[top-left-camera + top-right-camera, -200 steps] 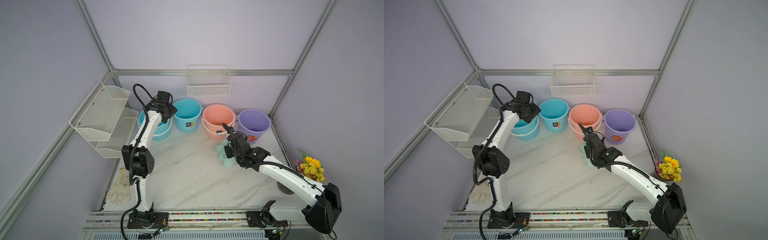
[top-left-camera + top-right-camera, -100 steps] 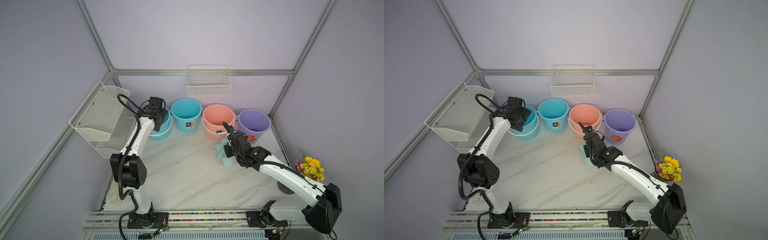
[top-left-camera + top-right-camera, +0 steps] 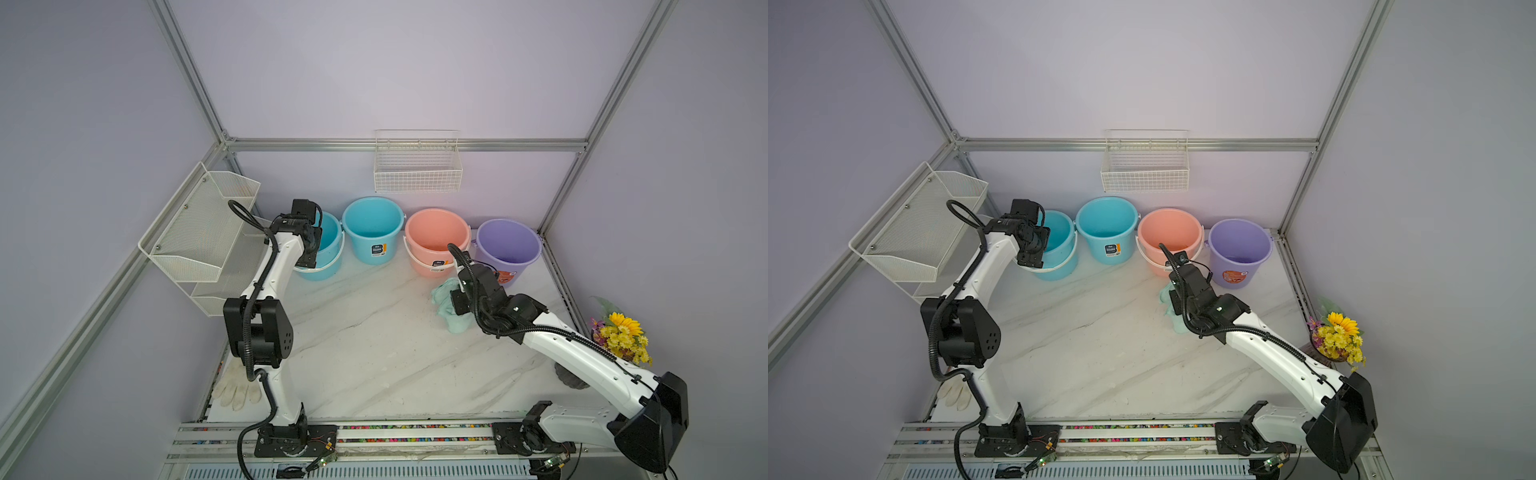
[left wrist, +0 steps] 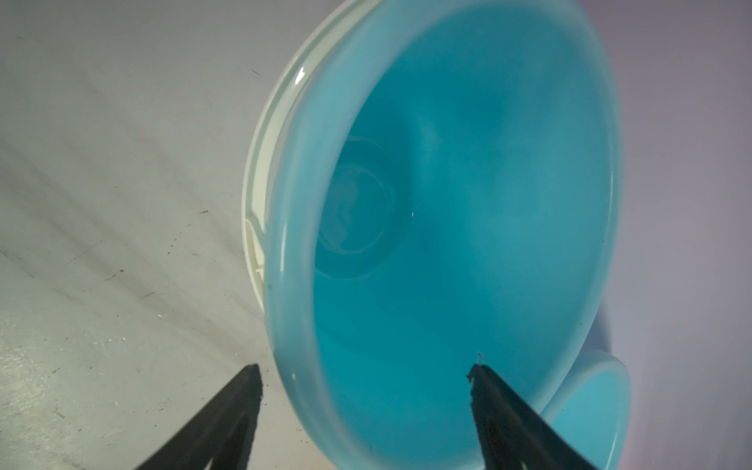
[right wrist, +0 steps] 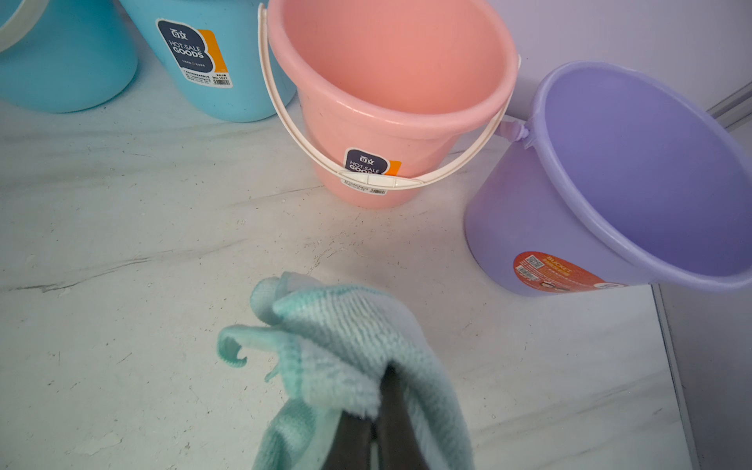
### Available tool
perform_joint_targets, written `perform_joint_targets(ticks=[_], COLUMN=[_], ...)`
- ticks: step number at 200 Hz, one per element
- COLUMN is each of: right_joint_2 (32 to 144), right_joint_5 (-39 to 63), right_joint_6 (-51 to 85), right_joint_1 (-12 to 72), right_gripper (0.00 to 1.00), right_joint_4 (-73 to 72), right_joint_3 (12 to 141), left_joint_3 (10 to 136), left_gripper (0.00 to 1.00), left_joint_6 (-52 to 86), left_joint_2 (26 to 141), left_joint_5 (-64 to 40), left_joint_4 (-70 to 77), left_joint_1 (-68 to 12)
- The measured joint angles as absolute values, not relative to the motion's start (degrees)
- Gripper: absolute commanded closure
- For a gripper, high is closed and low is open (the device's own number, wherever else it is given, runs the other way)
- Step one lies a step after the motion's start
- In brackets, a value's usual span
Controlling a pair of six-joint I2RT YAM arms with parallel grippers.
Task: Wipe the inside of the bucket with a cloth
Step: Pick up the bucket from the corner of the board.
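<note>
Glove [image 3: 235,392]: white, lay at the near left edge of the table [image 3: 374,332].
Left gripper [image 4: 363,368]: jaws stood wide apart, with the rim of the leftmost blue bucket [image 3: 330,243] between them.
Cloth [image 5: 346,337]: mint-green and bunched up, just on the near side of the pink bucket [image 3: 436,237], outside every bucket.
Right gripper [image 5: 386,372]: pinched tight on the cloth.
Purple bucket [image 3: 509,245]: far right, just beside the pink one.

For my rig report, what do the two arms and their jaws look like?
Both the left arm and right arm have white tubular links, black boxy joint housings and black ribbed cables along them. The jaws are slim, black, tapered.
</note>
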State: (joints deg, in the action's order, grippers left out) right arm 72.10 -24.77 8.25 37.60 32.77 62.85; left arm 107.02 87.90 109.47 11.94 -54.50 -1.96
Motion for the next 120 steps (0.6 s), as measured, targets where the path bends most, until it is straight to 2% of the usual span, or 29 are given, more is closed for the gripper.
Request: perform_joint_targets(ticks=[29,79,120], right_joint_2=[72.10,72.07,71.18], right_joint_5=[-24.82,-25.08,-25.28], right_joint_6=[8.23,8.21,8.23], right_joint_1=[37.60,37.60,37.60], right_gripper=[1.00,1.00,1.00], right_joint_4=[32.91,33.08,33.12], right_joint_3=[62.85,62.85,62.85], left_joint_3=[107.02,105.95,104.47], left_gripper=[0.37,0.48,0.61], left_joint_6=[88.40,88.49,88.71], left_joint_2=[110.50,112.31,112.31], left_joint_5=[10.83,9.30,7.94], left_joint_4=[-54.35,-53.28,-52.18], left_joint_1=[-0.75,0.86,1.10])
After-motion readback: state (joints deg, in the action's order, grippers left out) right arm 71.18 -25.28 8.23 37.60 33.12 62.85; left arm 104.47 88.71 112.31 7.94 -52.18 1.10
